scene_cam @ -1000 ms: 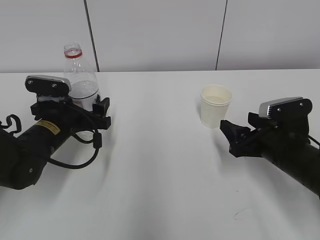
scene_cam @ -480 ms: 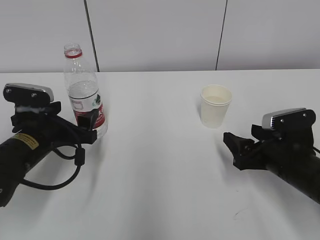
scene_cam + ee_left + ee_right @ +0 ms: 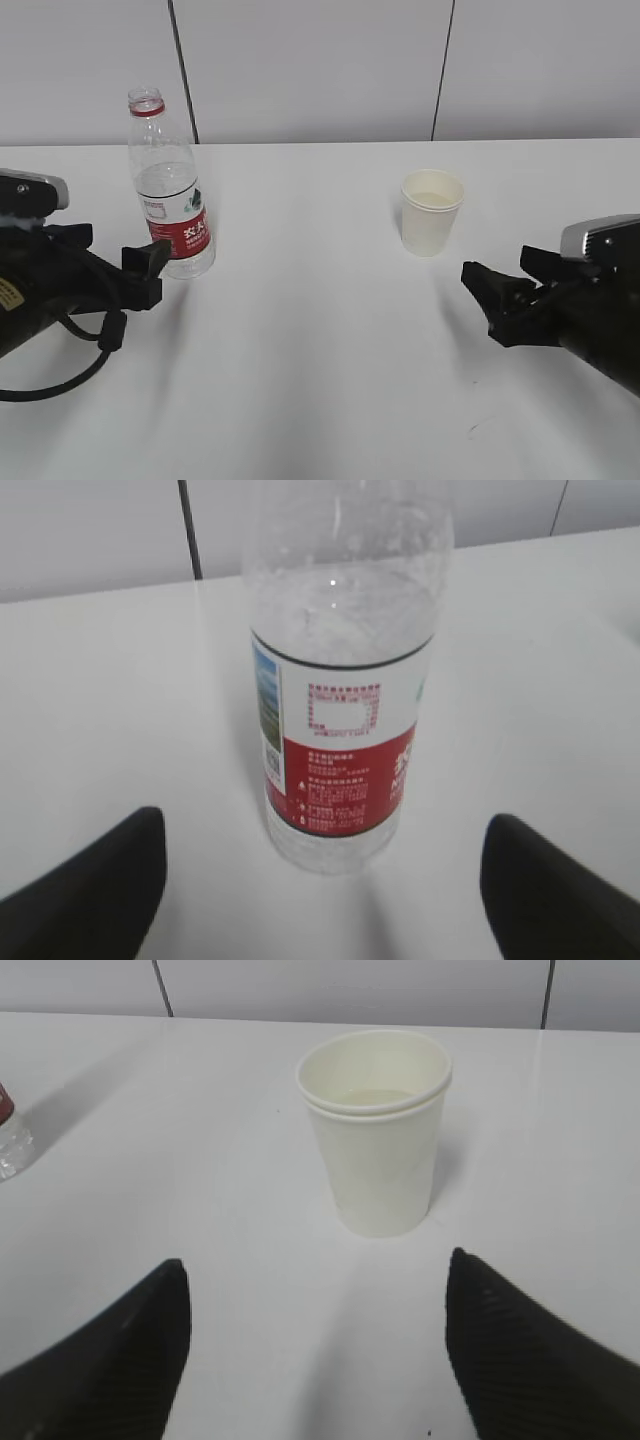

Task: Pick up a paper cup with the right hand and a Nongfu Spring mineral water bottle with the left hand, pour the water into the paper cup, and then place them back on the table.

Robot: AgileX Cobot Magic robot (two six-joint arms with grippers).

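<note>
On the white tabletop [image 3: 320, 330]: Nongfu Spring bottle [image 3: 170, 190] upright, uncapped, just beyond wide-spread, empty left hand [image 3: 125, 275]; paper cup [image 3: 431, 212] upright ahead of wide, empty right hand [image 3: 490, 295]. Risked tipping either if clipped by a finger. Broad bare surface all round; back edge seen along the wall panels.

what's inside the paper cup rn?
The paper cup holds clear water well up inside. Its near wall hides the bottom, so exact depth is unclear.
</note>
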